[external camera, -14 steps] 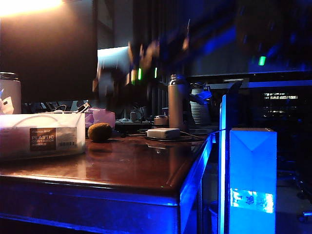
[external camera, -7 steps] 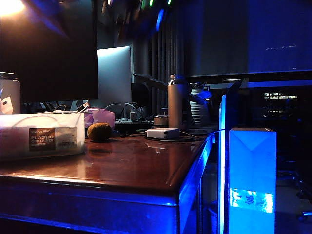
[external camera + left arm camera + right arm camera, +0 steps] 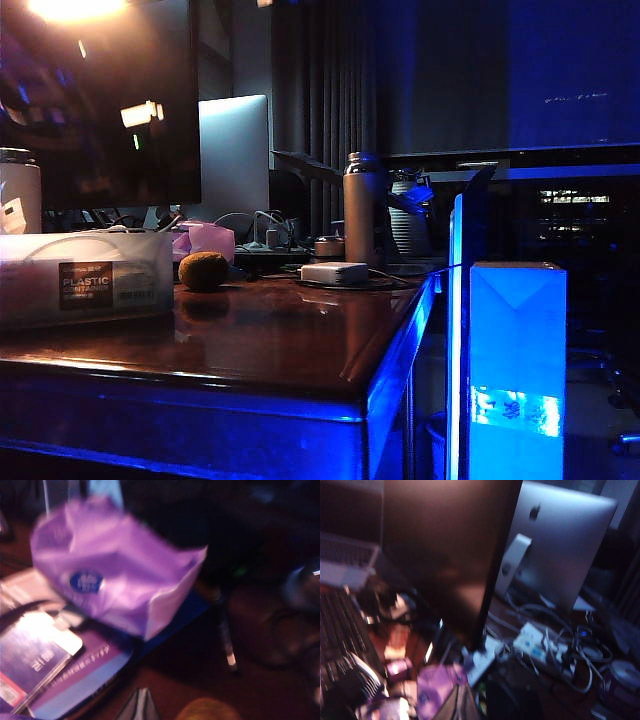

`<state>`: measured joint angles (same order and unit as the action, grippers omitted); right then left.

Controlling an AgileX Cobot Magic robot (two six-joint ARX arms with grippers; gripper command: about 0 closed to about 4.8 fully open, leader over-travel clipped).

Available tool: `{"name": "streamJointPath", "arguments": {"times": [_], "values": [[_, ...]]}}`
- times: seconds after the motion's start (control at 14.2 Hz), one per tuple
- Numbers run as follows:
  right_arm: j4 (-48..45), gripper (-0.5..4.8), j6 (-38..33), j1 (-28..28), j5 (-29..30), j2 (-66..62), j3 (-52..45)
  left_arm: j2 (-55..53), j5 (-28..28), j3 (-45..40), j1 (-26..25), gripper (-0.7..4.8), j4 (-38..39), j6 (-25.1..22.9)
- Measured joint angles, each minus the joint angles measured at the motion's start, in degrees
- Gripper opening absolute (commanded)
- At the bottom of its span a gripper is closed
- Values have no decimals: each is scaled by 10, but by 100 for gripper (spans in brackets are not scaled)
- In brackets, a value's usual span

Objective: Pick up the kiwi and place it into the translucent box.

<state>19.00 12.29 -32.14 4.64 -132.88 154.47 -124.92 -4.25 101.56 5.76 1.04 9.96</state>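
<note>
Exterior view: kiwi [image 3: 204, 271] on table [image 3: 300, 340], just beside translucent box [image 3: 85, 280], not yet picked. Left gripper [image 3: 140, 706] above kiwi, closed, empty. Right gripper [image 3: 460, 702] closed, empty, still moving, off behind near monitors.

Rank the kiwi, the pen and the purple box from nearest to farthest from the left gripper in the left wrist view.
1. Kiwi, right beside the left gripper.
2. Pen and purple box, both farther ahead; too close to call.
</note>
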Motion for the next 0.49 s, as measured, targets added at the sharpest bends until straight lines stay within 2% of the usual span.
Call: {"name": "streamJointPath", "arguments": {"times": [0.21,0.49], "values": [[-1,-1,-42,0,5,8,0,-44,3,66,0,-3,0,5],[0,-1,-45,0,5,9,0,-93,2,169,7,-3,43,22]]}}
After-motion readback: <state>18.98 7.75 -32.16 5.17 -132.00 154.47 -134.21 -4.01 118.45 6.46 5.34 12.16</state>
